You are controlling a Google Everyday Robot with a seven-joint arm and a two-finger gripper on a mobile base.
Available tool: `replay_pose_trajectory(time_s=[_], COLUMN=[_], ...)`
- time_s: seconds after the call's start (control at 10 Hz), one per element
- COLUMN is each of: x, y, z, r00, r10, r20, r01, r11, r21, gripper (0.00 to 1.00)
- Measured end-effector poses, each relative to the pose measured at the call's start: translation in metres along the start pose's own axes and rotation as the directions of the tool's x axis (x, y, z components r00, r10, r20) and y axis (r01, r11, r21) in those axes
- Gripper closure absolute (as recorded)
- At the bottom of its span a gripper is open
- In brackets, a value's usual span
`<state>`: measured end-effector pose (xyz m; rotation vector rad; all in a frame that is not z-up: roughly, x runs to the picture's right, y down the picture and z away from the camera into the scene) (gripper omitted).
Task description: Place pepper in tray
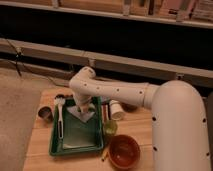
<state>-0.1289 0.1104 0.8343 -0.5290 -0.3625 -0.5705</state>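
Note:
The green tray (75, 137) lies on the wooden table (42, 150) at the left. My white arm reaches down from the right, and the gripper (82, 106) hangs over the tray's far end, just above a white sheet (83, 114) lying in the tray. I cannot pick out a pepper; the wrist hides the space under the gripper. A small yellowish sliver (105, 156) lies on the table by the tray's front right corner, and I cannot tell what it is.
A white-handled brush (60, 117) lies along the tray's left side. A metal cup (45, 112) stands left of the tray. A white cup (116, 109), a yellow-green cup (110, 128) and an orange bowl (123, 151) stand to its right.

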Motion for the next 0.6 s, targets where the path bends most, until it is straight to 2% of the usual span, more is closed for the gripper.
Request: replay_pose_trajectory(time_s=[0.2, 0.6], x=[-0.0014, -0.0018], y=[-0.0008, -0.001], z=[0.0001, -0.0017], r00=[1.0, 1.0], r10=[-0.01, -0.016], r20=[-0.001, -0.008], r01=[0.01, 0.016], r11=[1.0, 1.0], r21=[-0.001, 0.005], gripper=[0.21, 0.2])
